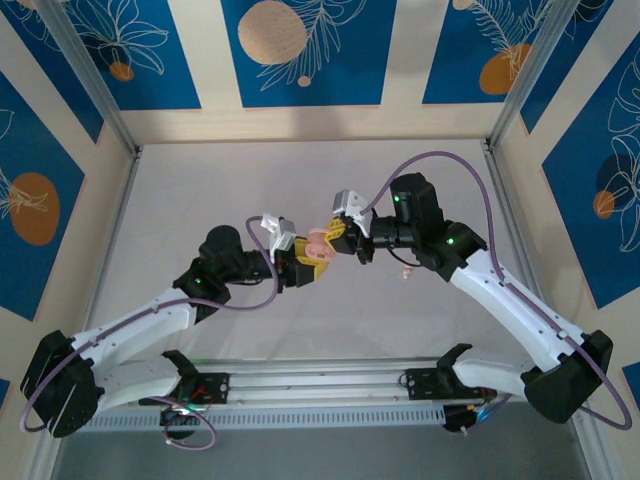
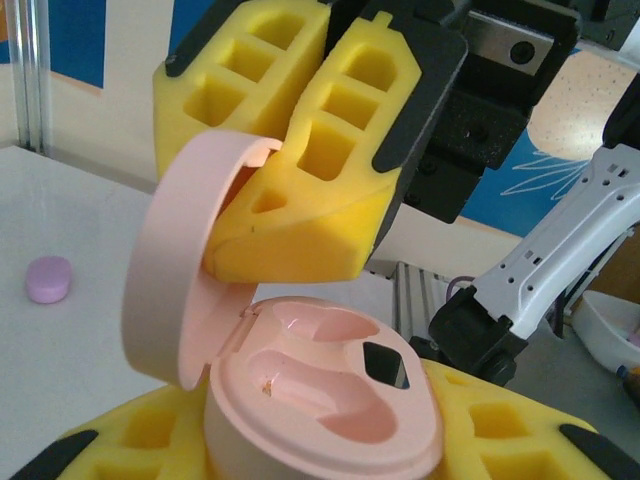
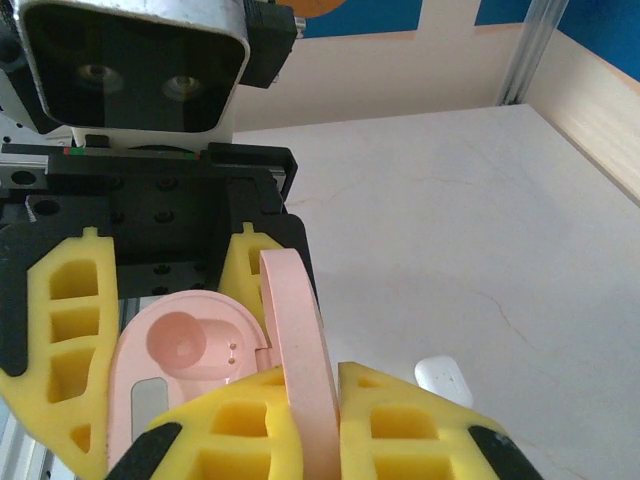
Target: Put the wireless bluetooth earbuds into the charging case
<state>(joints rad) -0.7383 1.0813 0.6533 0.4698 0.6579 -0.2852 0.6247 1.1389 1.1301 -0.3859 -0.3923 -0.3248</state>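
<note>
Lid-opening is the step, I judge: left tool [image 2: 315, 437] clamps the pink case [image 2: 330, 395] by its base, off the counter [image 1: 250, 180], while right tool [image 3: 300, 410], nearly closed, pinches the lid [image 3: 295, 320] hinged up over the case. Its 2 wells look empty. Next, 1 tool must let go and fetch an earbud. A tiny pink piece [image 1: 405, 272], likely 1, lies right of the case. Beyond the case sit a white pebble [image 3: 445, 378] and a lilac pebble [image 2: 48, 278]; neither blocks.

Right gripper [image 3: 312, 388] pinches the raised lid [image 3: 292, 310] of a pink charging case [image 3: 185, 350]; a white case [image 3: 443, 378] lies on the table [image 3: 450, 230].
</note>
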